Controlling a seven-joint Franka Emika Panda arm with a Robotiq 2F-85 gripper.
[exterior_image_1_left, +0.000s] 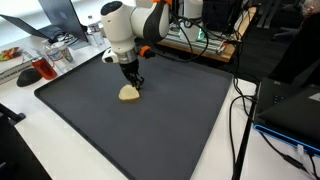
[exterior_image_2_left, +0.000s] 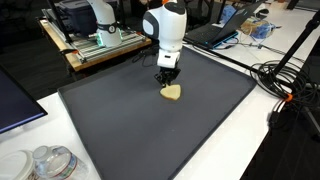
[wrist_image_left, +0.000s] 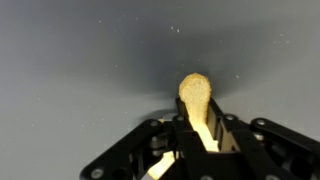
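A pale tan slice of bread (exterior_image_1_left: 129, 94) lies on the dark grey mat (exterior_image_1_left: 170, 120) and shows in both exterior views, with the slice (exterior_image_2_left: 172, 93) just under the arm's hand. My gripper (exterior_image_1_left: 133, 82) stands straight down over its far edge. In the wrist view the slice (wrist_image_left: 196, 95) runs lengthwise between the two black fingers (wrist_image_left: 182, 128), which press against its sides, so my gripper (wrist_image_left: 203, 132) is shut on it. The rounded end of the slice sticks out beyond the fingertips; the other end is hidden inside the hand.
The mat (exterior_image_2_left: 150, 130) covers most of a white table. A red bottle or can and clutter (exterior_image_1_left: 40, 70) lie beyond one corner, clear plastic containers (exterior_image_2_left: 50, 162) near another. Laptops (exterior_image_1_left: 290, 110) and cables (exterior_image_2_left: 285, 80) line the table edges.
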